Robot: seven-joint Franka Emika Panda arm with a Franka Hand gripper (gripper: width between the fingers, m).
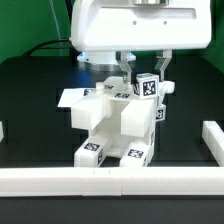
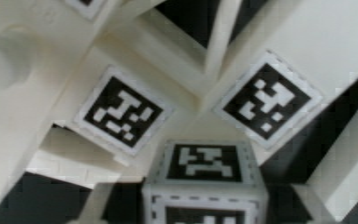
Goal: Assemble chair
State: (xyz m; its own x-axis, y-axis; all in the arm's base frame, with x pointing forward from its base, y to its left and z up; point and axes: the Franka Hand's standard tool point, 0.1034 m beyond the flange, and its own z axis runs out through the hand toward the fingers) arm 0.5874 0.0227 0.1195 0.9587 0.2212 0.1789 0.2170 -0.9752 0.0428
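The partly built chair [image 1: 115, 125] stands mid-table, a glossy white blocky body with tagged leg bars pointing toward the front rail. A small tagged white bar [image 1: 148, 88] stands upright on its top right. My gripper [image 1: 145, 72] hangs over that bar with one finger on each side. In the wrist view the bar's tagged end [image 2: 204, 205] sits between the fingers, and the jaws are closed on it. Tagged faces of the chair [image 2: 123, 108] fill the rest of the wrist view.
A flat white tagged piece [image 1: 72, 97] lies at the exterior view's left of the chair. White border rails run along the front [image 1: 110, 182] and at the exterior view's right [image 1: 212, 140]. The table top is black.
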